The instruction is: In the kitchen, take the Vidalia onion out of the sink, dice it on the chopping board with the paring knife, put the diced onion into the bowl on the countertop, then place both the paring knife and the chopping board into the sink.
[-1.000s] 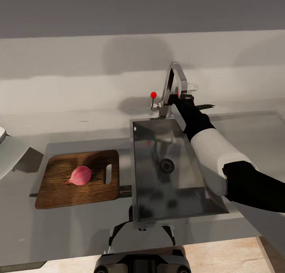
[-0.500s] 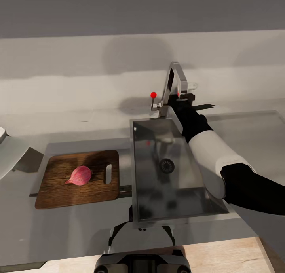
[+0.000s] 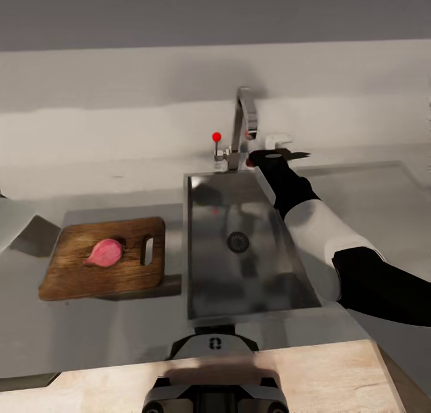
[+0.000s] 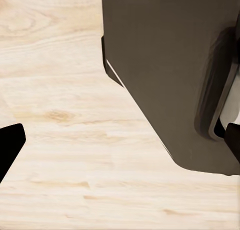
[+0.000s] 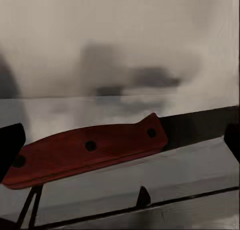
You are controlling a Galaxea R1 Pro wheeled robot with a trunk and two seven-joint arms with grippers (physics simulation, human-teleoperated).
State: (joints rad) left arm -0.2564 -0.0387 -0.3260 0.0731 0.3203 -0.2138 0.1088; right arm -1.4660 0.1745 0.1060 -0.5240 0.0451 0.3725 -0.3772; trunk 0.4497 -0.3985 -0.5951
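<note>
The pinkish Vidalia onion (image 3: 105, 252) lies on the brown chopping board (image 3: 90, 278), on the countertop (image 3: 120, 329) left of the sink (image 3: 206, 293). The steel basin holds nothing but its drain. My right arm reaches past the sink's far right corner, beside the faucet (image 3: 244, 117). There my right gripper (image 3: 273, 156) hovers over the paring knife (image 3: 297, 155). In the right wrist view the red-handled paring knife (image 5: 85, 151) lies flat on the counter, and the right gripper (image 5: 120, 142) is open with one fingertip at the handle's end and the other over the blade. The left gripper (image 4: 120, 142) hangs open over the floor. The bowl is out of view.
The wall runs close behind the faucet and its red-tipped lever (image 3: 216, 137). My own base (image 3: 212, 371) and a strip of light wood floor (image 3: 323, 371) show below the counter's front edge. A dark grey body (image 4: 170, 70) is beside the left gripper.
The camera has moved, so the whole scene sits further left and more floor shows. My right gripper has stayed over the knife behind the sink. The onion and board lie as before.
</note>
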